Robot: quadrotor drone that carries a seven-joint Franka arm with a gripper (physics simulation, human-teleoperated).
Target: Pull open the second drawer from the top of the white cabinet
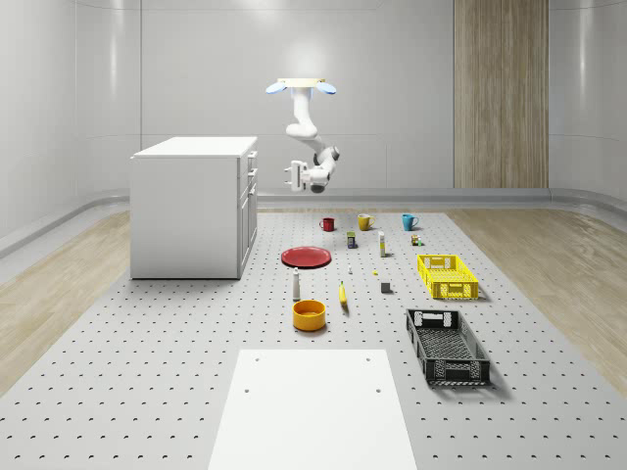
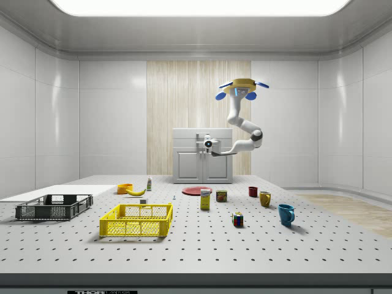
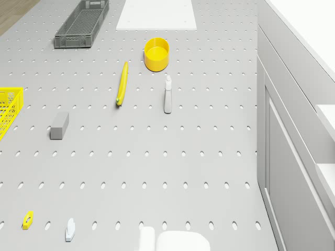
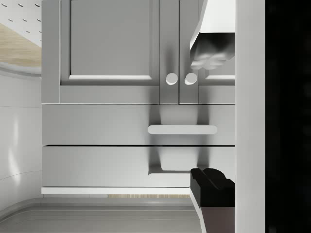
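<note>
The white cabinet (image 1: 191,211) stands on the perforated table at the whole-scene view's left, its front facing right. In the wrist view its second drawer from the top (image 4: 97,124) is closed, with a bar handle (image 4: 182,129). The top drawer (image 4: 97,165) is closed too. My gripper (image 1: 292,176) hangs level with the drawers, a short gap off the cabinet front. It is open, and in the wrist view the gripper (image 4: 211,121) has its fingers (image 4: 211,187) spread either side of the second drawer's handle, short of it. The drone (image 1: 301,87) hovers in front of the cabinet, above cabinet height.
On the table in front of the cabinet lie a red plate (image 1: 307,257), a white bottle (image 1: 296,284), a banana (image 1: 343,294) and a yellow bowl (image 1: 309,314). Further right are mugs (image 1: 364,222), a yellow crate (image 1: 448,276) and a black crate (image 1: 447,346).
</note>
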